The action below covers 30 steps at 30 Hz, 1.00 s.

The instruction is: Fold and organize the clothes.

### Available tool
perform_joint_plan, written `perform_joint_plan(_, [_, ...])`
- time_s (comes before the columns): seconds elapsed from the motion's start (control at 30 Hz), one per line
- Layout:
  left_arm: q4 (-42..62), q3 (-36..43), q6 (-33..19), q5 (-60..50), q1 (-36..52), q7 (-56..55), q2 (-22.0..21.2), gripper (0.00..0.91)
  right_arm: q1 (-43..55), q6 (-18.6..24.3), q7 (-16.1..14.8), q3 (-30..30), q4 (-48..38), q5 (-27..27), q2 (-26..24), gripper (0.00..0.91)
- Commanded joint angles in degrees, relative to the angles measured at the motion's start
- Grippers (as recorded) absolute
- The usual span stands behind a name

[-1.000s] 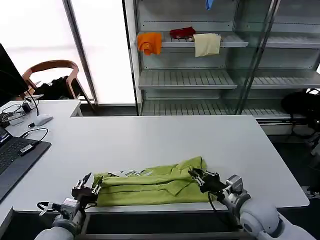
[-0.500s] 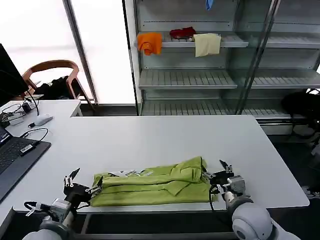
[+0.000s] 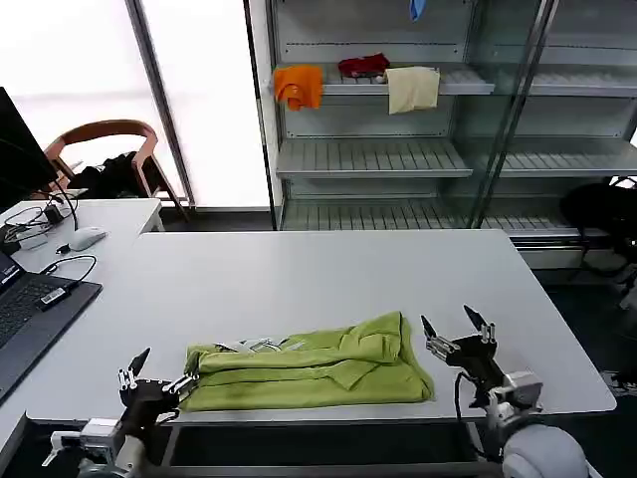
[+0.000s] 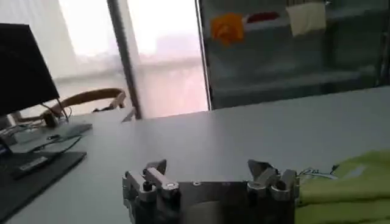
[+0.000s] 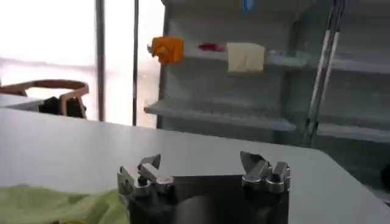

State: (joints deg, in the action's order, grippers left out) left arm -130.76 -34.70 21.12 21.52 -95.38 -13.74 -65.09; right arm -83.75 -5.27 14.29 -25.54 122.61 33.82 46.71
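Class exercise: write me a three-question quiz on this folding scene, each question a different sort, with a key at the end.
1. True or false: the left gripper is clamped on the yellow-green T-shirt.
2. Multiple choice: where does the right gripper sit? A) on the shelf B) just off the shirt's end, near the table's front edge C) over the laptop
3. Fill in: on the shelf behind, the orange cloth lies on the same level as a ___ cloth.

Key: 1 false, its fingers are open beside the shirt; 2 B; 3 cream.
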Motion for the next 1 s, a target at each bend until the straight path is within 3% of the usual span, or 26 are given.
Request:
perform_joint_plan(0.03, [3.4,4.5,-8.4,2.5,0.3,-1.1,-8.9,0.907,-11.2,12.4,-6.2,-8.5,-0.2,-1.3,1.2,0.907])
perform_joint_plan(0.63, [11.8,6.7,-6.0,7.0,4.4,-2.5,-10.4,0.907,-12.4,12.7,-6.2,-8.7,-0.8,-2.5,2.6,0.907])
perform_joint_plan(0.7, [11.9,6.8,-5.2,10.3,5.0,-2.4,-10.5,0.816,-12.4,12.7,-6.2,-8.6,-0.9,-2.5,2.6,0.907])
perform_joint_plan(0.73, [12.0,6.8,-5.1,10.7,5.1,-2.4,-10.5,0.665,-12.4,12.7,-6.2,-8.6,-1.0,-2.5,2.6,0.907])
perform_joint_plan(0.77, [12.1,6.8,-5.1,11.1,5.2,-2.3,-10.5,0.595,-12.4,12.7,-6.1,-8.6,-1.0,-2.5,2.7,0.907])
perform_joint_plan(0.8, [12.3,6.9,-5.1,11.4,5.4,-2.2,-10.5,0.393,-12.4,12.7,-6.1,-8.6,-1.0,-2.5,2.7,0.907])
perform_joint_plan(0.87, [12.7,6.9,-5.2,11.9,5.6,-2.1,-10.5,0.181,-12.4,12.8,-6.2,-8.6,-1.1,-2.5,2.7,0.907])
perform_joint_plan(0.9, [13.1,6.8,-5.3,12.5,5.8,-2.0,-10.5,0.131,-12.4,12.8,-6.2,-8.6,-1.1,-2.4,2.7,0.907])
perform_joint_plan(0.93, [13.4,6.8,-5.3,12.8,5.9,-1.8,-10.5,0.020,-12.4,12.8,-6.2,-8.6,-1.1,-2.4,2.7,0.907])
perform_joint_plan(1.0, [13.9,6.9,-5.9,13.0,6.0,-1.5,-10.6,0.020,-12.3,12.8,-6.2,-8.6,-1.2,-2.4,2.8,0.907])
